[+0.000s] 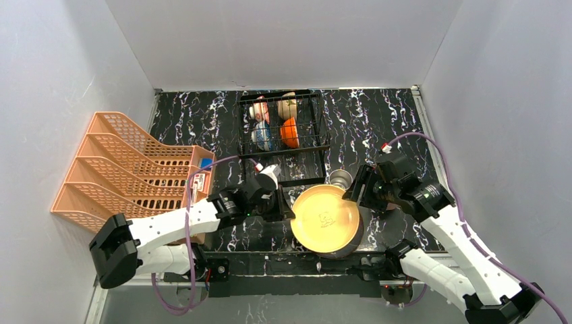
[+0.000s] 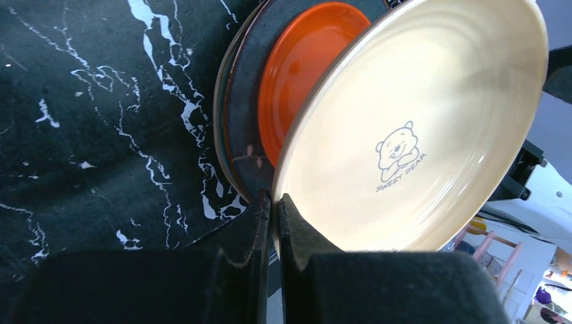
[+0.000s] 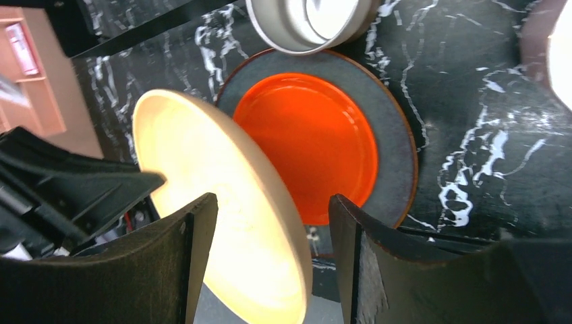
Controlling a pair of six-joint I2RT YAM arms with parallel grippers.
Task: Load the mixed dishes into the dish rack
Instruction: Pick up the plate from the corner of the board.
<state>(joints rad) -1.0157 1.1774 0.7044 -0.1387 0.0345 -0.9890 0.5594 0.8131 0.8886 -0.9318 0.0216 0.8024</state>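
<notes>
My left gripper (image 2: 275, 202) is shut on the rim of the large yellow plate (image 2: 418, 128) and holds it tilted above a red-orange plate (image 2: 303, 67), which lies on a grey-green plate (image 2: 239, 108). In the top view the left gripper (image 1: 291, 210) holds the yellow plate (image 1: 327, 217) by its left edge. My right gripper (image 3: 273, 226) is open, with the yellow plate's (image 3: 222, 223) far rim between its fingers without touching. It sits at the plate's right edge in the top view (image 1: 355, 192). The black wire dish rack (image 1: 283, 145) stands behind.
The rack holds a red floral bowl (image 1: 260, 110), a white bowl (image 1: 288, 104), a blue-patterned bowl (image 1: 264, 137) and an orange bowl (image 1: 290, 133). A steel cup (image 1: 340, 178) stands just behind the plates. An orange lattice rack (image 1: 128, 169) fills the left side.
</notes>
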